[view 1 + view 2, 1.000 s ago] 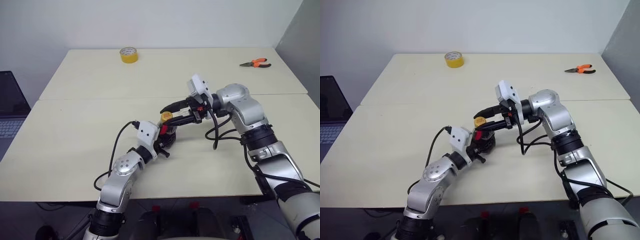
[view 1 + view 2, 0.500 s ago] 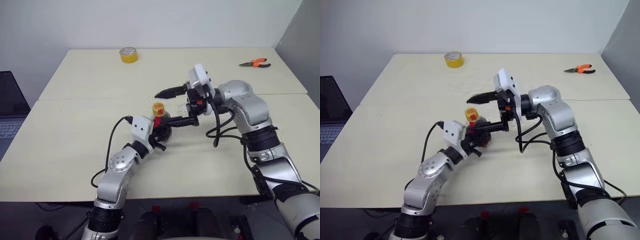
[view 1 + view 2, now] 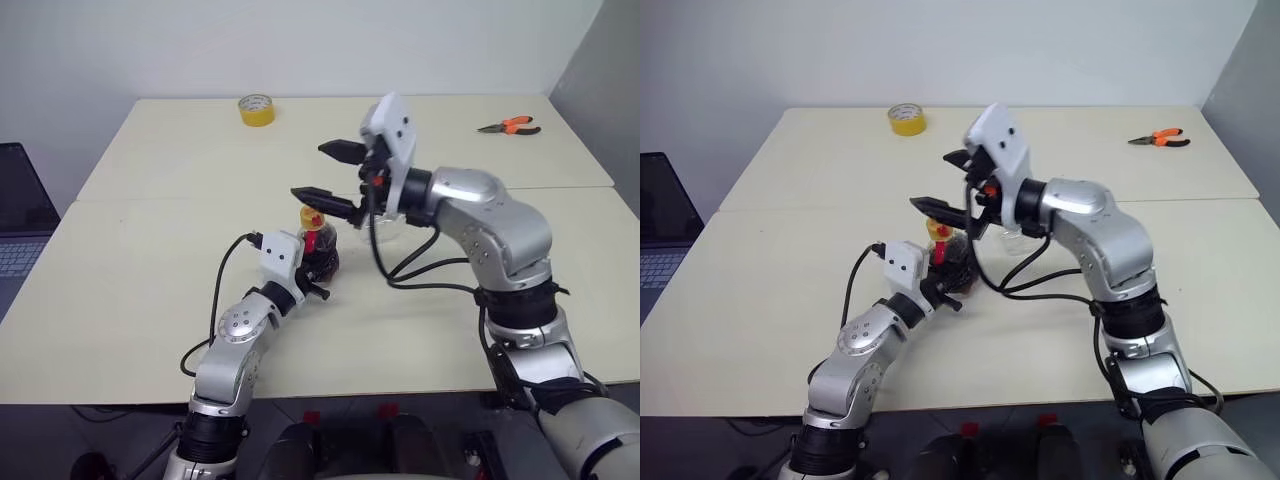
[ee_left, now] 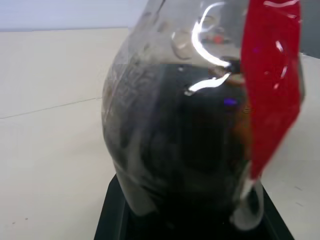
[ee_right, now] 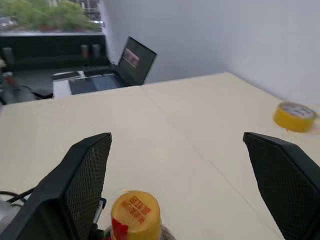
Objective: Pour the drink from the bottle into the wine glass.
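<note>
My left gripper (image 3: pixel 316 268) is shut on the bulbous lower body of the bottle (image 3: pixel 320 250), which stands nearly upright over the table's middle. Its yellow cap (image 3: pixel 313 215) is on, and a red label (image 4: pixel 272 85) runs down the neck. The dark drink (image 4: pixel 190 150) fills the lower body. Just above and behind the cap my right gripper (image 3: pixel 331 172) stands wide open, one finger (image 5: pixel 82 175) on each side and neither touching. The wine glass (image 3: pixel 1013 238) stands on the table to the right of the bottle, largely hidden by my right wrist.
A yellow tape roll (image 3: pixel 257 109) lies at the far left of the table (image 3: pixel 150 260) and orange-handled pliers (image 3: pixel 511 126) at the far right. A laptop (image 3: pixel 15 215) sits past the left edge. A seam crosses the tabletop just behind the bottle.
My right gripper let go of the cap, opened wide, rose and swung to point left over the bottle. The cap stays on. My left gripper keeps its hold.
</note>
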